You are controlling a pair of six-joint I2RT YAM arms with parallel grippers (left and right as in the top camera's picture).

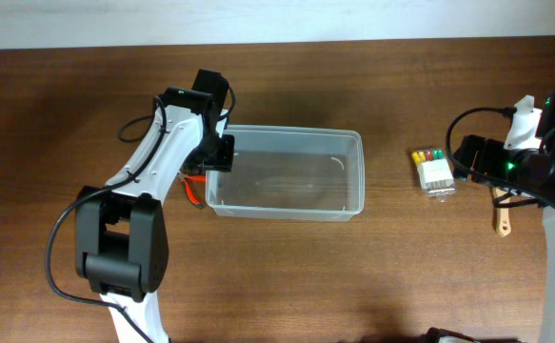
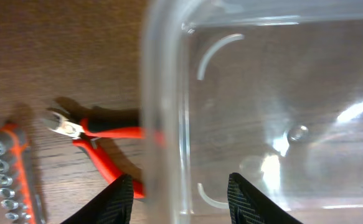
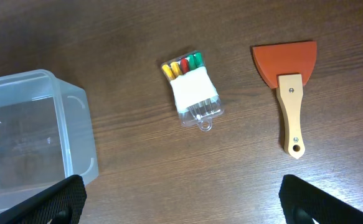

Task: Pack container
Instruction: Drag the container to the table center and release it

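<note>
Overhead, the container sits a little left of centre on the dark wooden worktop, upright and open-topped, its long side running left to right; its clear floor shows only wood grain beneath, so nothing is packed yet. The left hand hangs over the tub's short left end; in the left wrist view its fingers are spread, one outside the wall and one over the inside, with the rim running between them and neither visibly pressing it, so I read that hand as released and holding nothing. Just outside that wall lie red-handled cutters, their handles running in behind the blurred rim; whether they touch the tub I cannot tell; further out lies a socket rail with an orange strip. Well to the right of the container, near the right hand, lie a small clear pack of colour-tipped bits and, beside it but apart, a scraper with an orange blade and wooden handle; the right wrist view shows that hand's fingers wide apart above bare wood, empty. By my reckoning the job is at its very start; four loose items lie outside and all are left to go in, the cutters being nearest for the left arm.
</note>
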